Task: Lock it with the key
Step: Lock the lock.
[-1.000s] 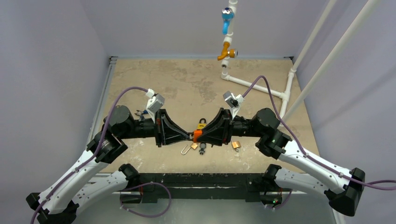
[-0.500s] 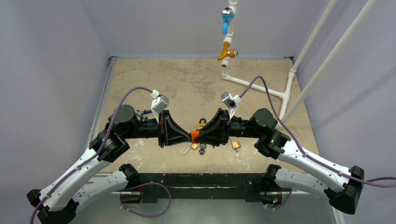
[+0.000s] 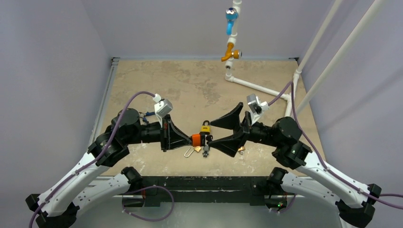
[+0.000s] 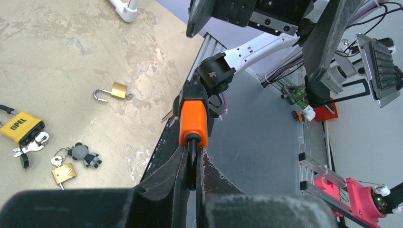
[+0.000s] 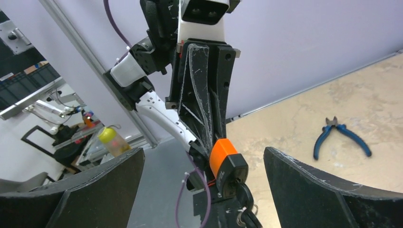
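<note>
An orange and black padlock [image 3: 196,139] hangs in the air above the table's front middle. My left gripper [image 3: 190,139] is shut on its dark shackle [image 4: 192,154], with the orange body [image 4: 193,121] sticking out beyond the fingertips. A black key [image 5: 243,192] sits in the keyhole at the padlock's [image 5: 227,161] black end, with a ring hanging from it. My right gripper [image 3: 211,133] faces the padlock from the right, wide open. Its two fingers [image 5: 328,190] stand on either side of the key end without touching it.
On the table below lie a yellow padlock [image 3: 206,126] with keys, a brass padlock [image 4: 114,91], another brass padlock [image 4: 63,172] and a small grey figure keyring [image 4: 83,154]. Blue pliers [image 5: 340,135] lie behind the left arm. White pipes with valves [image 3: 231,47] stand at the back right.
My right gripper was shut at the padlock's key end; it has opened wide, let go and drawn back to the right. The left gripper still holds the padlock in nearly the same place.
</note>
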`<state>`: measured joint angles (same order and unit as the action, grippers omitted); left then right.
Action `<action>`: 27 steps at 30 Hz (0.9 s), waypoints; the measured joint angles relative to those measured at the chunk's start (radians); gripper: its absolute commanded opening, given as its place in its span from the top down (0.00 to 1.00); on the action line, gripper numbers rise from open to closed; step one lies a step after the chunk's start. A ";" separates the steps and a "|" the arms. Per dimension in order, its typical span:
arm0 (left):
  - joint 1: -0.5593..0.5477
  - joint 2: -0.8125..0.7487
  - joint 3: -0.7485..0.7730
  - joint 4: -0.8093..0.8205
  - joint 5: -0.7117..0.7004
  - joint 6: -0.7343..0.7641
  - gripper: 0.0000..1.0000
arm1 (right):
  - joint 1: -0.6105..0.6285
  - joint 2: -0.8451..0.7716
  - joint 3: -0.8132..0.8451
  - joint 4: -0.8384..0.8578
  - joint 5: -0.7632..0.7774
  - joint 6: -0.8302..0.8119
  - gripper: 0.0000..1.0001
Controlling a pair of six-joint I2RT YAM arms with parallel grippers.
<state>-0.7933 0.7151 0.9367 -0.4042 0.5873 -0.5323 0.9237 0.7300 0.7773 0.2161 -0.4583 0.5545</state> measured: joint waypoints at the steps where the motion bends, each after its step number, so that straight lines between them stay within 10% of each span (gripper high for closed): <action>1: 0.000 -0.002 0.006 -0.012 -0.001 0.004 1.00 | -0.005 -0.013 0.000 -0.007 -0.001 -0.008 0.06; 27: 0.000 -0.029 0.080 -0.093 0.001 0.046 1.00 | -0.056 0.085 -0.014 -0.030 -0.185 -0.068 0.63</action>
<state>-0.7933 0.6861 1.0168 -0.4969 0.5880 -0.4862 0.8673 0.8154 0.7628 0.1860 -0.6430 0.4866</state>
